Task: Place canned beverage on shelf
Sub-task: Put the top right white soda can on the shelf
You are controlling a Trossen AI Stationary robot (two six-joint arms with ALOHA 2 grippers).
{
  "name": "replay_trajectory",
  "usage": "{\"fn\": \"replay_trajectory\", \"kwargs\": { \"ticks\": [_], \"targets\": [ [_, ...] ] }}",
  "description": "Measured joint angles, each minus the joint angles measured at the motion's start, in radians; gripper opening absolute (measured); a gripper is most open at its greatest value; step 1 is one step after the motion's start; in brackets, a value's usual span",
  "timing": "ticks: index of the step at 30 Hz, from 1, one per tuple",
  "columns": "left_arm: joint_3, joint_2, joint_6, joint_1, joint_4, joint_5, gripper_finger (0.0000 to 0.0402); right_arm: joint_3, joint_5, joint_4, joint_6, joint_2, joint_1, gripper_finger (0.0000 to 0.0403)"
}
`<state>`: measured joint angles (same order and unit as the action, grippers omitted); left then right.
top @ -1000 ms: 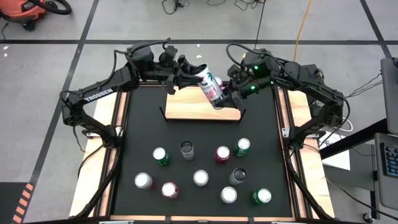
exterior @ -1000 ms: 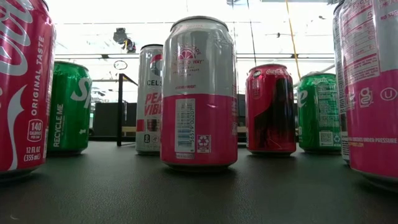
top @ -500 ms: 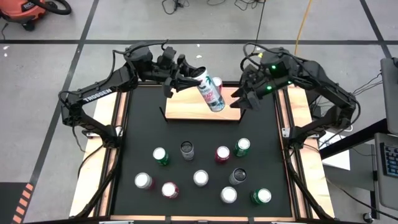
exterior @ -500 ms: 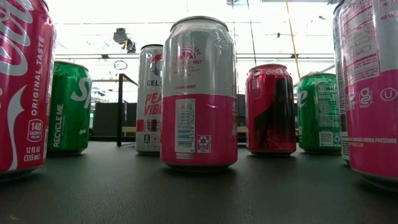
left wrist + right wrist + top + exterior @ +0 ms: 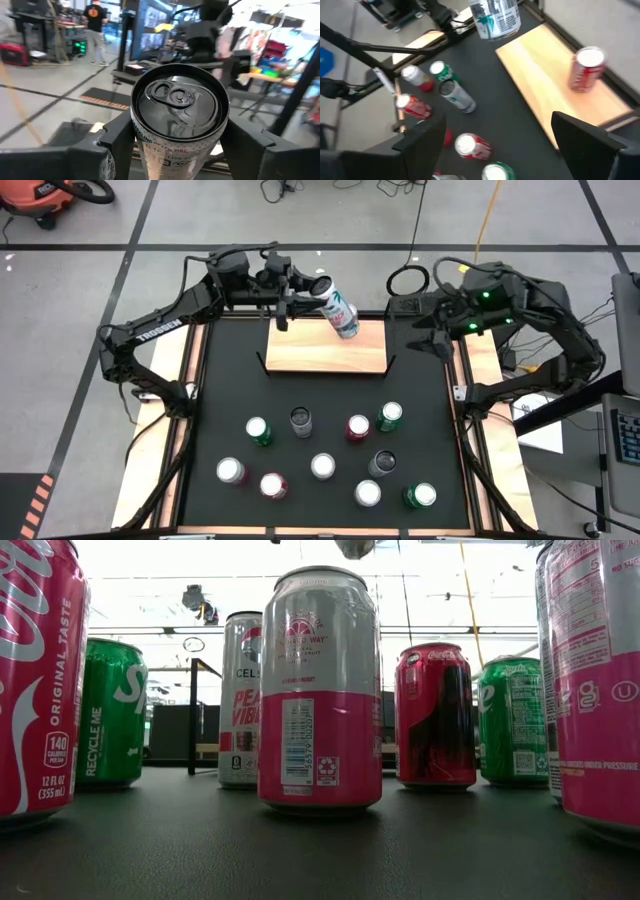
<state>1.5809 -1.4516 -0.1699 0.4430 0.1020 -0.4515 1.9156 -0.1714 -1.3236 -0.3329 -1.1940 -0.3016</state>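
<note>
A white can [image 5: 340,313] is held tight, tilted, above the far edge of the shelf [image 5: 325,358] by the left gripper [image 5: 300,292], while the right gripper [image 5: 428,332] is held wide open off to the right.

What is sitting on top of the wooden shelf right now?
One red can stands on the shelf, seen in the right wrist view. From above, the white can held in the left tool hides it.

Flat light-brown wooden shelf [image 5: 325,350]: most of top bare, one red can [image 5: 587,67] standing near its right end. Ten upright cans [image 5: 322,466] crowd the black mat [image 5: 215,400] in front; strip between them and shelf open.
</note>
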Motion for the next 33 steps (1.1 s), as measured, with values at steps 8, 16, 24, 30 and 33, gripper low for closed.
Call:
{"fn": "replay_trajectory", "kwargs": {
  "ticks": [8,16,24,30,33],
  "targets": [
    [0.000,-0.026,0.156,0.016,0.058,0.100,0.0235,0.000,0.098,-0.020,0.101,0.035,0.000,0.0338],
    [0.000,-0.061,0.179,0.075,0.120,0.047,0.0235,0.000,0.097,-0.021,0.094,0.038,0.000,0.0338],
    [0.000,-0.107,0.212,0.203,0.123,-0.098,0.0235,0.000,0.097,-0.021,-0.083,0.038,0.002,0.0338],
    [0.000,-0.154,0.253,0.274,0.131,-0.188,0.0235,0.000,0.115,-0.020,-0.177,0.038,0.026,0.0338],
    [0.000,-0.170,0.285,0.284,0.164,-0.195,0.0235,0.000,0.177,-0.017,-0.212,0.038,0.051,0.0338]
  ]
}}
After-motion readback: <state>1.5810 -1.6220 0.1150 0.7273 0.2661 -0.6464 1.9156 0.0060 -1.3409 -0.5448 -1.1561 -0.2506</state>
